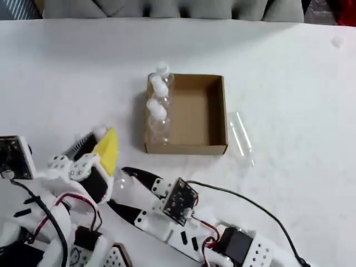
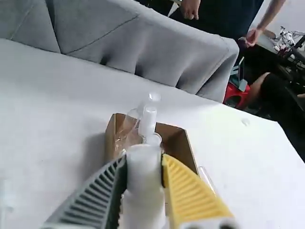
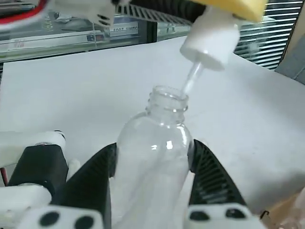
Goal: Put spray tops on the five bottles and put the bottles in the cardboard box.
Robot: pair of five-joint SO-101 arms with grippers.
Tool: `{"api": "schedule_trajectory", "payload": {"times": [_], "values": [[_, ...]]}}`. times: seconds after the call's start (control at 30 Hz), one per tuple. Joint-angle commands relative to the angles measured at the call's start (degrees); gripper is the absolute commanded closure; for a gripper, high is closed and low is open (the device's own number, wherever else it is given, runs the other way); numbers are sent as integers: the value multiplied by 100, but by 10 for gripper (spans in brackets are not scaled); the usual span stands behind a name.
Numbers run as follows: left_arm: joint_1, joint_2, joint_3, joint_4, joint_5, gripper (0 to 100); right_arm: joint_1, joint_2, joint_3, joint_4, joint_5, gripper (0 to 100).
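Now the top (image 3: 212, 40), clamped in the left gripper (image 2: 143, 164), has its tube (image 3: 190, 78) at the mouth of the bottle (image 3: 159, 121) that the right gripper (image 3: 153, 155) holds; next, lower it straight.

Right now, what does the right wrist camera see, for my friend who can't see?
The black right hand grips a clear plastic bottle, neck open. Above, the left hand holds a white plastic spray top, its thin tube tip at the neck.
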Motion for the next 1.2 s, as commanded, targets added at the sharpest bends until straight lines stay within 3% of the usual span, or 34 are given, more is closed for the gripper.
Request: {"api": "schedule_trajectory", "payload": {"times": [0.0, 0.17, 0.37, 0.63, 0.77, 0.97, 1.17], "values": [[110, -57, 9, -18, -79, 980, -40, -84, -53, -154, -35, 982], [163, -57, 0, 237, -141, 980, -31, -84, -53, -154, -44, 982], [163, -57, 9, 774, -1169, 980, -31, -119, -53, -154, -44, 982], [312, -119, 9, 835, -1187, 980, -31, -92, -53, -154, -44, 983], [778, -796, 70, 835, -1187, 979, -31, -110, -53, -154, -44, 983], [796, -1358, 686, 826, -1222, 976, -22, -127, -53, -136, -44, 983], [796, -1367, 659, 941, -1187, 780, -22, -127, -53, -119, -44, 983]]}}
